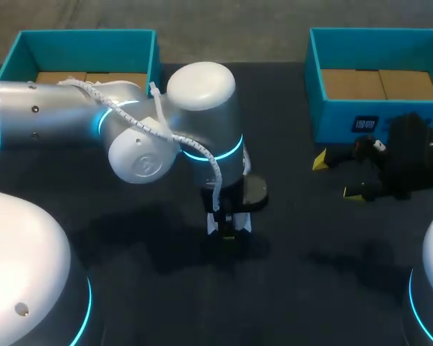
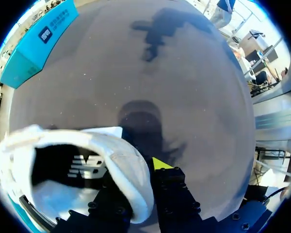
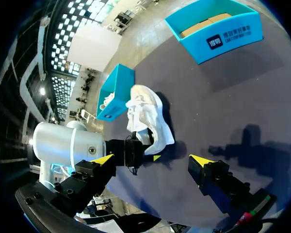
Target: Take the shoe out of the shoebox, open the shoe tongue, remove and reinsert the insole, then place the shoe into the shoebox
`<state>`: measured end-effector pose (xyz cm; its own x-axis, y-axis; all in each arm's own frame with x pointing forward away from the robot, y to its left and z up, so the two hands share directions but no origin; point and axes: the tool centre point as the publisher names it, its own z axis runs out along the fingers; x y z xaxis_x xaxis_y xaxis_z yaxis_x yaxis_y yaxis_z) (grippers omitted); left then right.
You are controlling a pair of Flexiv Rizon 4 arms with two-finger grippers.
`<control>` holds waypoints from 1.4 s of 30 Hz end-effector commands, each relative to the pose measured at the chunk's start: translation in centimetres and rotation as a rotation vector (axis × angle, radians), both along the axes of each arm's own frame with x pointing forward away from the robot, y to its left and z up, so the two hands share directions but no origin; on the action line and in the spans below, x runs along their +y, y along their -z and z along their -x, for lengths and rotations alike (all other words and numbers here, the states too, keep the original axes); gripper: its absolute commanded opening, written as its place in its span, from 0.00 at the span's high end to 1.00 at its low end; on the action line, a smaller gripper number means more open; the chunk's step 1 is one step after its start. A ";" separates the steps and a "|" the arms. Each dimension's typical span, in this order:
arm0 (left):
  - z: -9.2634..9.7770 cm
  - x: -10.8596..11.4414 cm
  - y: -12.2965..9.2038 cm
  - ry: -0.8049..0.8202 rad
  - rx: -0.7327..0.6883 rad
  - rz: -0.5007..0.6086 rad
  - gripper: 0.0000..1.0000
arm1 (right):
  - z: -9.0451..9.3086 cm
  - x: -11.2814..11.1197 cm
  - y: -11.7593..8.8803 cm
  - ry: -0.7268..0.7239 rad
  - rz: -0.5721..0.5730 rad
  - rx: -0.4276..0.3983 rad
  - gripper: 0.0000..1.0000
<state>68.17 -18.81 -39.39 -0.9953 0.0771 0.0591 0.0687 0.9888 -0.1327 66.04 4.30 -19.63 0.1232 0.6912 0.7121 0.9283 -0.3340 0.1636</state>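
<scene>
A white shoe (image 2: 117, 153) stands on the dark table at mid-table. In the left wrist view its opening faces me and shows the dark insole (image 2: 72, 170). My left gripper (image 2: 136, 182) is shut on the shoe's heel collar, with one finger inside the shoe and the other yellow tip (image 2: 160, 162) outside. From the head view my left arm covers most of the shoe (image 1: 211, 225), and the left gripper (image 1: 227, 229) points straight down. The right wrist view shows the shoe (image 3: 148, 116) held in the left gripper (image 3: 138, 150). My right gripper (image 1: 337, 176) is open and empty beside the right box.
Two teal shoeboxes stand at the back: one at the left (image 1: 86, 43), partly behind my left arm, one at the right (image 1: 375, 50) with a brown cardboard floor. Something white shows in the left box (image 3: 115, 92). Dark tabletop (image 1: 310, 288) lies in front.
</scene>
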 end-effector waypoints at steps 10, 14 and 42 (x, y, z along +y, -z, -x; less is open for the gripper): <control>0.8 0.4 -4.4 0.148 0.020 -0.031 1.00 | 0.2 0.1 0.1 0.004 0.003 -0.001 0.00; 0.5 0.8 -6.9 0.227 0.059 -0.034 1.00 | 0.2 0.1 0.1 0.004 0.003 -0.001 0.00; -2.7 4.6 -21.3 0.282 0.091 -0.073 1.00 | 0.2 0.1 0.1 0.004 0.003 -0.001 0.00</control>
<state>70.46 -14.71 -19.73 -0.9250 0.3419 0.1657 0.3338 0.9396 -0.0753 66.04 4.30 -19.63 0.1232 0.6912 0.7121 0.9283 -0.3340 0.1636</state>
